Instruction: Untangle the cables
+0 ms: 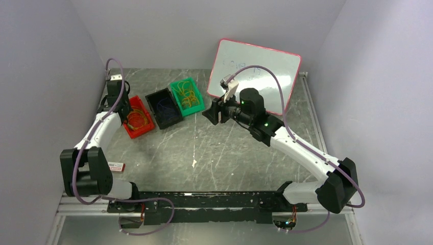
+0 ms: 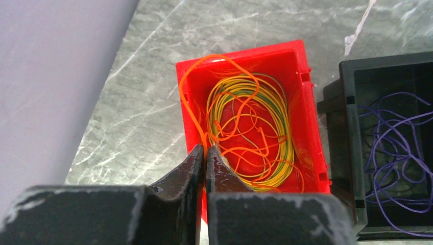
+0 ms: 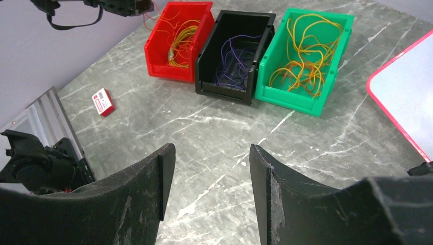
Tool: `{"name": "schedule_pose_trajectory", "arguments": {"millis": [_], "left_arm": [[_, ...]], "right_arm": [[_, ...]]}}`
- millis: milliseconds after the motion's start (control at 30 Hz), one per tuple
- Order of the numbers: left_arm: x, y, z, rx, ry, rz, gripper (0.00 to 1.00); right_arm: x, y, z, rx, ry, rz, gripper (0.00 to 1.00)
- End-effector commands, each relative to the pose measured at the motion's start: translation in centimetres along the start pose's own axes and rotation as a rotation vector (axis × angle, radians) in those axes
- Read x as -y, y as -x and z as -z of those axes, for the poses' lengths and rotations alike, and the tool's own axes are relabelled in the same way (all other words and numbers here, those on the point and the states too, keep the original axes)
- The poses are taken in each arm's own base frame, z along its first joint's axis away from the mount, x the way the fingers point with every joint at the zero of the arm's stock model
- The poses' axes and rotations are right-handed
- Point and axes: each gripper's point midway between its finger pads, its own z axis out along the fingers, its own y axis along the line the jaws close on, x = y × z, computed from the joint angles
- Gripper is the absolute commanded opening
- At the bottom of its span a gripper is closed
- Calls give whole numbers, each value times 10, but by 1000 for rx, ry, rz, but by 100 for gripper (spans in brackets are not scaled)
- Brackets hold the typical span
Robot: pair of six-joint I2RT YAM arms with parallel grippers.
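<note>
My left gripper (image 2: pixel 206 149) is shut on a thin orange cable (image 2: pixel 182 94) at the near-left rim of the red bin (image 2: pixel 301 56). The strand arcs up out of the bin and back in. A yellow-green coil (image 2: pixel 283 122) and more orange loops lie inside. In the top view the left gripper (image 1: pixel 124 109) is over the red bin (image 1: pixel 144 131). My right gripper (image 3: pixel 212 153) is open and empty, above bare table in front of the bins; it also shows in the top view (image 1: pixel 212 113).
A black bin (image 3: pixel 204 56) holds dark purple cables (image 3: pixel 235 56). A green bin (image 3: pixel 265 66) holds orange-yellow cables (image 3: pixel 306 51). A pink-edged whiteboard (image 1: pixel 255 76) leans at the back right. A small red tag (image 1: pixel 117 166) lies near the left arm. Grey walls stand on both sides.
</note>
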Motion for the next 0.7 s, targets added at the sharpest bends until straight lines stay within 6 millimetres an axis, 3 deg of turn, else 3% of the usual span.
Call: {"name": "schedule_pose_trajectory", "arguments": {"millis": [0, 200, 500, 667], "left_arm": [[5, 5, -11, -7, -26, 2, 7], [20, -13, -26, -101, -80, -29, 7], [26, -25, -47, -179, -77, -39, 8], [28, -26, -50, -194, -84, -16, 28]], "right_arm": [[2, -6, 0, -9, -1, -9, 59], [3, -7, 3, -4, -8, -6, 59], [5, -11, 9, -13, -24, 15, 59], [7, -10, 12, -11, -35, 24, 59]]}}
